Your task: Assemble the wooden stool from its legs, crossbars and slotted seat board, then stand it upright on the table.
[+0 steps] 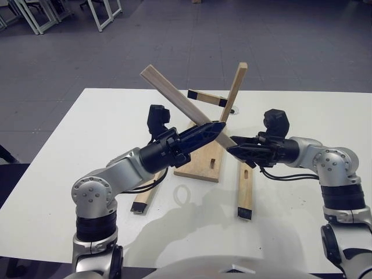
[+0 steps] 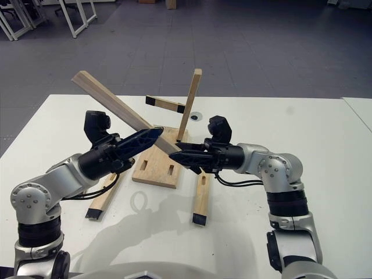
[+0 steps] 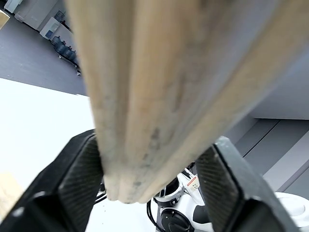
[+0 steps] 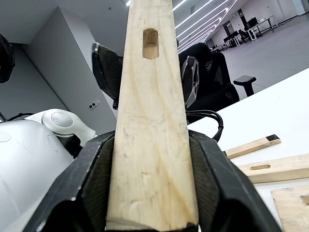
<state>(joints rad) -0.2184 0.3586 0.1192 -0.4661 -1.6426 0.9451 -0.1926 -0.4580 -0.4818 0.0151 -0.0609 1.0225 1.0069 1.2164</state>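
I count five wooden bars. One is the slanting bar [image 1: 174,93] at upper centre of the head view, clamped by both of my pincers. One is the leaning bar [image 1: 235,87], just right of it. One is the short bar [image 1: 207,97] with two black ends, between those two. The right lying bar [image 1: 244,189] sits at lower centre-right, and the left lying bar [image 1: 145,200] lies lower left of centre, partly under my arm. Each lying bar shows one black end. There is one seat board [image 1: 200,165] in the middle, and in it I can make out two openings: a near slot [image 2: 142,165] and a second slot [image 2: 170,170]. One white table [image 1: 70,151] carries the lot. My pincers are two: the left pincer [image 1: 218,127] and the right pincer [image 1: 232,149].
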